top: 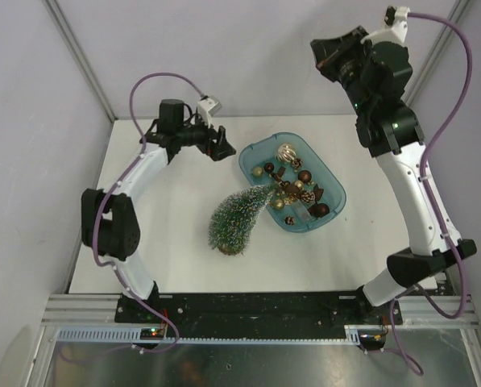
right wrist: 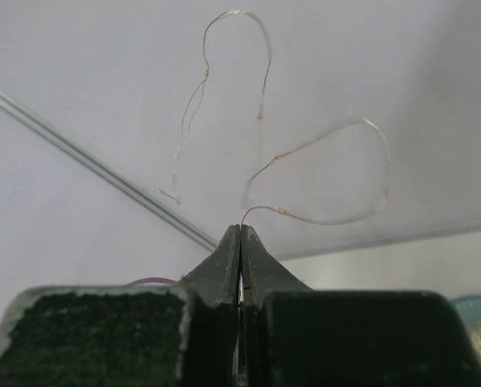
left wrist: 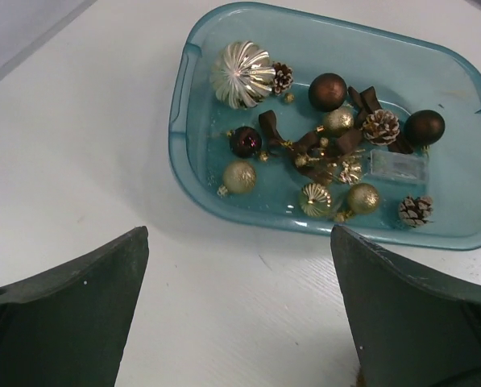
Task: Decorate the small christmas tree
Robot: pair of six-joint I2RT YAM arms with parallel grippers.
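The small christmas tree [top: 238, 219], green with frosted bristles, is on the white table with its tip pointing at the teal tray [top: 248, 157]. The tray [left wrist: 180, 121] holds a ribbed silver ball [left wrist: 242, 74], brown and gold balls, pine cones and brown ribbons. My left gripper [top: 221, 147] hovers left of the tray, open and with nothing in it [left wrist: 240, 234]. My right gripper [top: 325, 55] is raised high at the back right. In the right wrist view it [right wrist: 240, 227] is shut on a thin wire light string [right wrist: 282, 211] that loops up from its tips.
White walls with a metal corner post [top: 79, 56] close in the table at the back and left. The right arm's link [top: 409, 185] stretches up beside the tray's right side. Black base rail [top: 248, 310] runs along the near edge.
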